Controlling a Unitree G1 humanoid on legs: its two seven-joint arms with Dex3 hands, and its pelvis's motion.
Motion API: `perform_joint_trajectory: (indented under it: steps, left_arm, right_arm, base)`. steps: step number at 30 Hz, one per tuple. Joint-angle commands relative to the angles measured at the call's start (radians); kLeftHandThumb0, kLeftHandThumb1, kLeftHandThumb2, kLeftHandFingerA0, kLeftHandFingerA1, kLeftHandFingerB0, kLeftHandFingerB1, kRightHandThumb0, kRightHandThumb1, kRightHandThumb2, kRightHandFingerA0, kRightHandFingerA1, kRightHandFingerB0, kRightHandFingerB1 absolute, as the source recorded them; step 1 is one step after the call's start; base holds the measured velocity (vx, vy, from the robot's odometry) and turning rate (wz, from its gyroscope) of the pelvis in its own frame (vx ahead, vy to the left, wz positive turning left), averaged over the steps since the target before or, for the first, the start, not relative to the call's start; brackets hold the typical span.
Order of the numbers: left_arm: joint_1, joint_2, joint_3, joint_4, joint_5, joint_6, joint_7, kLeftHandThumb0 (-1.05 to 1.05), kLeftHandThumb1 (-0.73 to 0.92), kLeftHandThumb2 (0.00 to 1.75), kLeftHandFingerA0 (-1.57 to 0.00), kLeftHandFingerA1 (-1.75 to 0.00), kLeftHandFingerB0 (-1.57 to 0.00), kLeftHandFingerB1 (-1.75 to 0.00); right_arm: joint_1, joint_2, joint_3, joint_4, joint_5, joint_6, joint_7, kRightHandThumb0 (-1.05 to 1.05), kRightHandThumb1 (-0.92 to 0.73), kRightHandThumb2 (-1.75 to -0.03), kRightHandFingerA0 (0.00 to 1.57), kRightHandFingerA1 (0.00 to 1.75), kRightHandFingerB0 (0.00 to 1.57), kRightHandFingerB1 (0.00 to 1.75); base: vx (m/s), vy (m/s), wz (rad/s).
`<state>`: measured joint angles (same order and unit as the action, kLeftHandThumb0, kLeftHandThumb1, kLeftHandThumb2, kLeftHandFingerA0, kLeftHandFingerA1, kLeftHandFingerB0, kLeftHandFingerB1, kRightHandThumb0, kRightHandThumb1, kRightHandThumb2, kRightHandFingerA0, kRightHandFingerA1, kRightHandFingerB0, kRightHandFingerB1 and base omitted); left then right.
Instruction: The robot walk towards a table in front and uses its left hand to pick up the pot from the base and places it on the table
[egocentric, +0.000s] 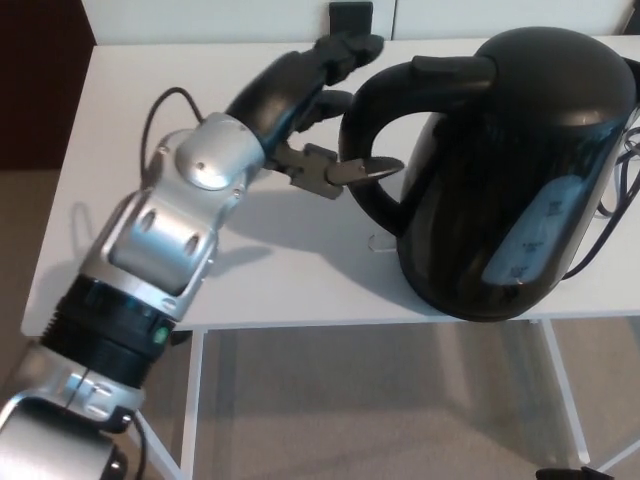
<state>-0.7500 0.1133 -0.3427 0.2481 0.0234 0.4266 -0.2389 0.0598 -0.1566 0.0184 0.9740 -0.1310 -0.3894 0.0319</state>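
Black and glossy, the pot (520, 170) stands on the right half of the white table (200, 60); its foot sits near the front edge, and I cannot tell whether a separate base lies under it. Its long axis runs from foot to lid (560, 50), upright as far as the downward view allows; the handle (362, 130) loops out toward picture left, straight at the left hand (290, 100), so the spout presumably faces away to the right, out of sight; a pale water window (540, 225) faces the camera. The hand is spread and holds nothing; two fingers (350, 48) are still short of the handle, at its left outer side, while the thumb (345, 172) pokes at the loop from below.

To do the grasp well, the hand probably needs to push further in until the handle's bar sits deep between fingers and thumb; closing on the tips alone would let a heavy pot swing. The lift should go straight up along the axis, keeping the body level; the cord (625, 170) at the right edge could drag. The right hand is barely in view, at the bottom right.
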Motion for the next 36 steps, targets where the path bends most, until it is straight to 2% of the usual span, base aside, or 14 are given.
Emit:
perform_joint_trajectory:
  steps: [1, 2, 3, 6, 8, 9, 11, 12, 13, 19, 24, 28, 33, 36]
  left_arm:
    - [-0.050, -0.036, -0.006, 0.044, 0.060, 0.050, 0.023, -0.58, 0.38, 0.70, -0.13, -0.40, -0.06, -0.20]
    - [-0.058, -0.042, -0.007, 0.056, 0.066, 0.048, 0.026, -0.58, 0.38, 0.70, -0.13, -0.40, -0.05, -0.21]
    - [-0.069, -0.052, -0.005, 0.072, 0.073, 0.046, 0.033, -0.31, 0.22, 0.82, 0.00, -0.48, 0.00, -0.49]
    - [-0.102, -0.105, 0.021, 0.108, 0.078, 0.084, 0.084, -0.58, 0.45, 0.55, -0.30, -0.35, -0.10, -0.24]
    - [-0.117, -0.136, 0.033, 0.133, 0.097, 0.078, 0.130, -0.62, 0.41, 0.71, -0.31, -0.46, -0.07, -0.34]
    - [-0.120, -0.152, 0.026, 0.161, 0.125, 0.023, 0.177, -0.33, 0.58, 0.57, -0.63, -0.45, -0.21, -0.28]
    - [-0.139, -0.173, 0.031, 0.209, 0.138, -0.015, 0.211, -0.26, 0.76, 0.65, -0.77, -0.51, -0.27, -0.31]
    - [-0.151, -0.185, 0.039, 0.237, 0.141, -0.029, 0.231, -0.17, 0.80, 0.65, -1.14, -0.64, -0.58, -0.39]
    - [-0.172, -0.207, 0.059, 0.283, 0.143, -0.056, 0.278, -0.07, 0.80, 0.65, -1.26, -0.78, -0.75, -0.47]
    - [-0.204, -0.252, 0.125, 0.380, 0.140, -0.115, 0.385, -0.04, 0.72, 0.84, -1.18, -1.24, -0.91, -1.07]
    - [-0.172, -0.251, 0.136, 0.368, 0.151, -0.132, 0.384, -0.13, 0.78, 0.77, -1.11, -1.31, -0.82, -1.01]
    - [-0.159, -0.250, 0.136, 0.368, 0.159, -0.133, 0.394, -0.16, 0.83, 0.65, -1.15, -0.89, -0.80, -0.91]
    - [-0.149, -0.289, 0.234, 0.323, 0.062, -0.096, 0.372, -0.17, 0.82, 0.64, -1.15, -1.15, -0.83, -0.78]
    - [-0.176, -0.385, 0.479, 0.304, -0.185, -0.071, 0.350, -0.09, 0.66, 0.88, -1.09, -1.10, -0.85, -1.00]
  right_arm:
    - [0.008, -0.022, 0.001, -0.021, -0.004, 0.001, 0.000, -0.30, -0.52, -0.67, 0.74, 0.58, 0.52, 0.49]
    - [0.009, -0.021, 0.002, -0.025, -0.003, 0.004, -0.001, -0.29, -0.52, -0.67, 0.73, 0.58, 0.53, 0.49]
    - [0.010, -0.019, 0.000, -0.031, 0.000, 0.005, 0.001, -0.29, -0.52, -0.67, 0.72, 0.58, 0.53, 0.49]
    - [0.017, -0.021, 0.001, -0.044, 0.001, -0.001, 0.005, -0.30, -0.52, -0.67, 0.73, 0.58, 0.54, 0.50]
    - [0.020, -0.024, 0.003, -0.053, -0.002, -0.003, 0.003, -0.31, -0.52, -0.68, 0.73, 0.58, 0.55, 0.50]
    - [0.027, -0.024, 0.004, -0.063, -0.002, -0.008, 0.005, -0.32, -0.52, -0.68, 0.71, 0.58, 0.54, 0.50]
    - [0.029, -0.024, 0.006, -0.072, -0.002, -0.011, 0.007, -0.31, -0.52, -0.69, 0.71, 0.58, 0.54, 0.51]
    - [0.032, -0.023, 0.006, -0.080, -0.001, -0.007, 0.007, -0.23, -0.60, -0.57, 0.74, 0.50, 0.57, 0.44]
    - [0.035, -0.021, 0.006, -0.093, 0.000, 0.002, 0.008, -0.30, -0.53, -0.68, 0.70, 0.56, 0.55, 0.50]
    - [0.035, -0.026, 0.007, -0.123, -0.003, 0.015, 0.004, -0.22, -0.60, -0.57, 0.77, 0.52, 0.59, 0.44]
    - [0.035, -0.028, 0.014, -0.142, -0.009, 0.024, 0.007, -0.22, -0.61, -0.57, 0.77, 0.52, 0.58, 0.45]
    - [0.035, -0.026, 0.009, -0.127, 0.000, 0.007, 0.012, -0.20, -0.61, -0.58, 0.76, 0.53, 0.58, 0.46]
    - [0.038, -0.029, 0.009, -0.122, -0.002, 0.007, 0.011, -0.21, -0.62, -0.58, 0.77, 0.53, 0.58, 0.46]
    - [0.037, -0.027, 0.011, -0.120, -0.006, 0.004, 0.004, -0.21, -0.63, -0.58, 0.76, 0.52, 0.59, 0.46]
  base:
    - [0.00, 0.000, 0.00]
    - [0.00, 0.000, 0.00]
    - [0.00, 0.000, 0.00]
    - [0.00, 0.000, 0.00]
    - [0.00, 0.000, 0.00]
    - [0.00, 0.000, 0.00]
    - [0.00, 0.000, 0.00]
    - [0.00, 0.000, 0.00]
    - [0.00, 0.000, 0.00]
    - [0.00, 0.000, 0.00]
    - [0.00, 0.000, 0.00]
    - [0.00, 0.000, 0.00]
    - [0.00, 0.000, 0.00]
    - [0.00, 0.000, 0.00]
